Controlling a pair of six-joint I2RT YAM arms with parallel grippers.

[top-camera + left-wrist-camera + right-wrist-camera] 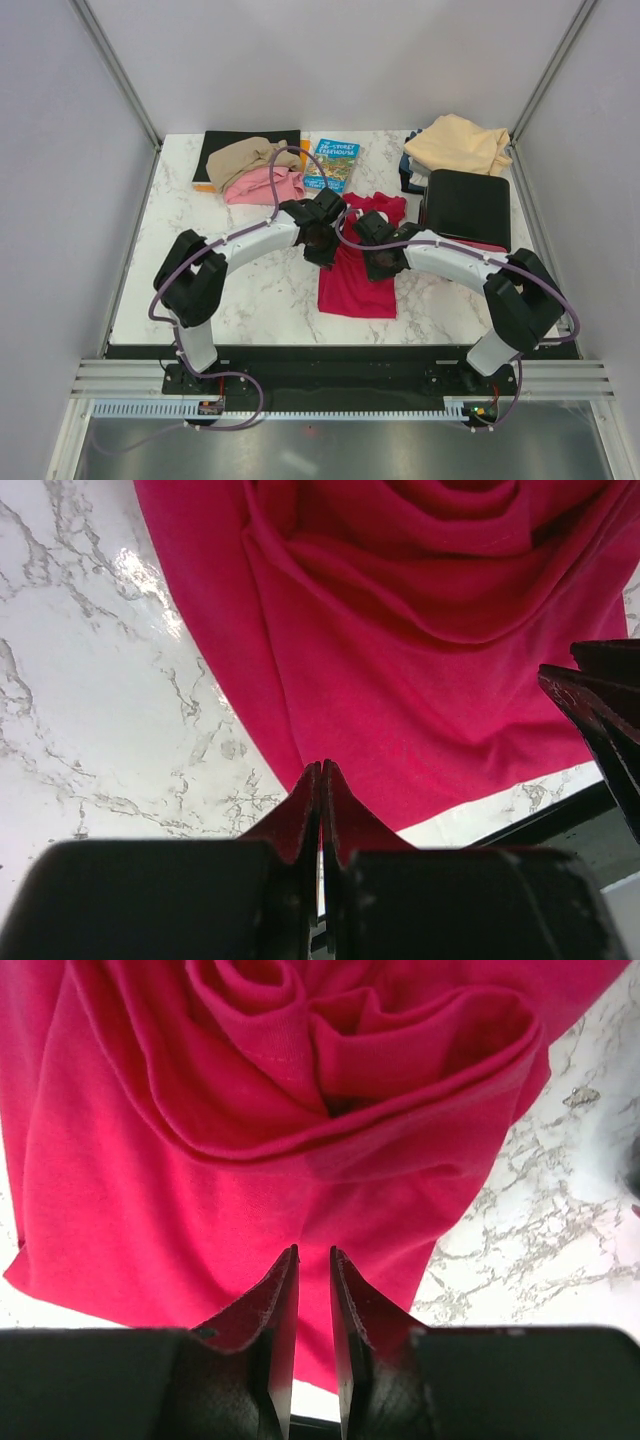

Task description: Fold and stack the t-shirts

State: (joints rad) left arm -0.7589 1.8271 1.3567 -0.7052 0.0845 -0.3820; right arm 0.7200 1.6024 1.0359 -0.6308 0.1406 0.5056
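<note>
from above, the crimson t-shirt (357, 285) lies crumpled at mid-table on the marble table (250, 290), with the left gripper (322, 240) and right gripper (378, 262) both down over its upper half, close together. the tan t-shirt (240, 155) and pink t-shirt (262, 187) sit heaped at the far left and the peach-cream t-shirt (460, 145) at the far right, all unfolded, so the task looks barely begun. the blue book (333, 163) beside the pink one seems to read "the 26-storey treehouse"; no other writing is legible. in the left wrist view the jaws are pressed together right at the shirt's straight edge, and whether cloth is caught between them cannot be told. in the right wrist view the jaws stand a narrow slit apart above the rumpled cloth, near its lower edge, gripping nothing visible. the step in hand looks like taking hold to spread the shirt flat: it would go best if each arm pinched a single layer at the edge, not a bunched fold, and both then drew apart evenly, low over the table, so the creases pull out without dragging the shirt.
</note>
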